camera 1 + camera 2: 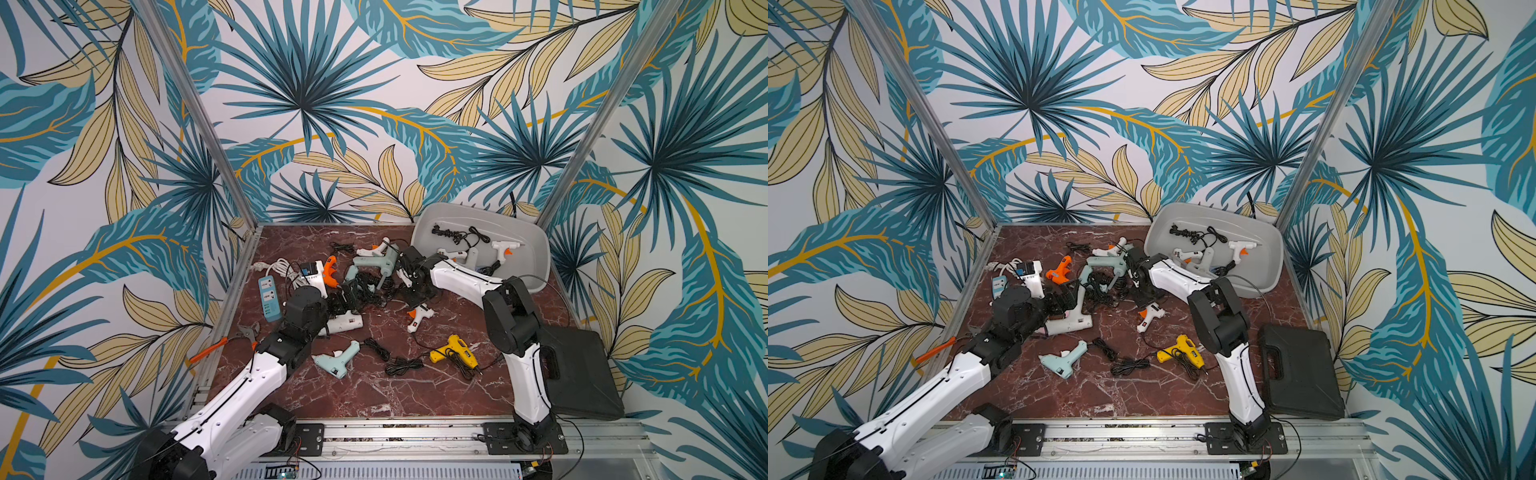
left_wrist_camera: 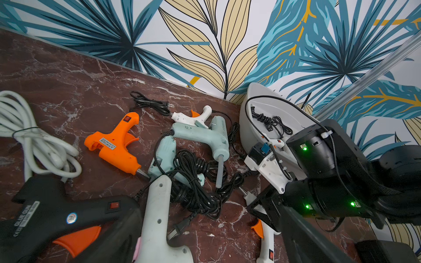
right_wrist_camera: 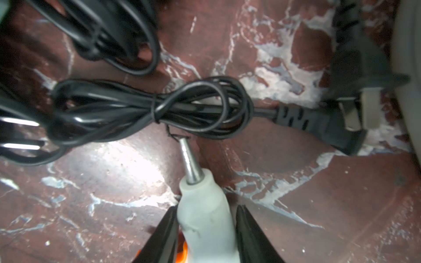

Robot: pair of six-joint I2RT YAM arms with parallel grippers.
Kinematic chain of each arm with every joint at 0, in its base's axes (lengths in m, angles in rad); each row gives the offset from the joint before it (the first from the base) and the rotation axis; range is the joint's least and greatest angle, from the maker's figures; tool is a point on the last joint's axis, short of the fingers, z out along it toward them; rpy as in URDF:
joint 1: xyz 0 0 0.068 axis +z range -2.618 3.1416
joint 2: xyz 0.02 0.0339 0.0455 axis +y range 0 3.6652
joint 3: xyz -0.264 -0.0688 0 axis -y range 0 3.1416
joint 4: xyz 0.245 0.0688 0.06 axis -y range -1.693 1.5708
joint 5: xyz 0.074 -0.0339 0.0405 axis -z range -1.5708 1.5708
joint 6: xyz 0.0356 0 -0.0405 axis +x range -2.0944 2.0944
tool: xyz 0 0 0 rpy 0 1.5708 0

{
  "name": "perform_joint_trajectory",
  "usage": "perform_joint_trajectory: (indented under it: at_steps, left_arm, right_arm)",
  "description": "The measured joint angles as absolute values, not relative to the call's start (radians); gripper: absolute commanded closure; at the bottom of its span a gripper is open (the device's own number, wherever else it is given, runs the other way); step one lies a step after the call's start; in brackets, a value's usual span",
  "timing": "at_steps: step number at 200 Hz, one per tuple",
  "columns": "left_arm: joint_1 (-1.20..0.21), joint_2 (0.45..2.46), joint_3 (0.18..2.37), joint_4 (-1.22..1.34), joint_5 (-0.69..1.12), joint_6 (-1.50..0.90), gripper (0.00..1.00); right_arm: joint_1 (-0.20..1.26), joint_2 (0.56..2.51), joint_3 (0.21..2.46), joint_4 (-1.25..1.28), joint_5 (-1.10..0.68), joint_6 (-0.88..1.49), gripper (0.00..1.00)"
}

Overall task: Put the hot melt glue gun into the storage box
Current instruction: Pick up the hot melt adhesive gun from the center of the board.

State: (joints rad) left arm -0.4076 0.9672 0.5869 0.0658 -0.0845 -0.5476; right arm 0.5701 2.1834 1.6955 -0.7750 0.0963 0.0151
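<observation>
Nearest, both arm bases are being carried by the front rail (image 1: 415, 432). Just beyond it, on the table (image 1: 395, 399), a yellow gun (image 1: 453, 353) and a teal gun (image 1: 338, 361) are lying among loose cords. A black case (image 1: 582, 374) is lying at the right edge.

Further in, the pick-up step is being carried out. A small white gun (image 1: 419, 318) with an orange trigger is lying on the table. Its barrel is being flanked closely on both sides by the fingers of the right claw (image 3: 206, 208); whether it is being clamped firmly cannot be told. Its nozzle (image 3: 190, 159) is pointing at a tied cord bundle (image 3: 148, 111), with a plug (image 3: 319, 123) just beside. The left claw (image 1: 349, 301) is being held wide apart and empty above a larger white gun (image 1: 345, 324).

A firm grip and a lift clear of the table are being called for next, then a carry back and to the right. The gun's own cord cannot be followed, and it may be snagging in the tangle (image 1: 374, 270) of pale green guns and black cords just beside it.

Beyond, at the left, an orange gun (image 1: 330, 270) and a power strip (image 1: 268, 297) are lying well clear.

Farthest, in the back right corner, white guns and cords are being held in the grey box (image 1: 457, 216). Its near rim is being crossed by the right forearm and will need clearing.
</observation>
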Motion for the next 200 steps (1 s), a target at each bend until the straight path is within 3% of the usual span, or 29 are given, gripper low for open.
perform_joint_trajectory:
  at_steps: [41,67,120,200]
  left_arm:
    - [-0.406,0.967,0.587,0.066,-0.081,-0.548,0.00]
    - [-0.406,0.967,0.585,0.068,-0.081,-0.548,0.00]
    - [-0.406,0.967,0.576,0.071,-0.081,-0.549,0.00]
    - [-0.404,0.966,0.576,0.071,-0.082,-0.549,0.00]
  right_arm:
    - [0.570,2.183,1.698,-0.784,0.124,0.016,0.69]
    - [0.570,2.186,1.702,-0.788,0.131,0.020,0.60]
    - [0.570,2.214,1.727,-0.795,0.134,0.037,0.60]
    - [0.570,2.210,1.726,-0.799,0.134,0.054,0.91]
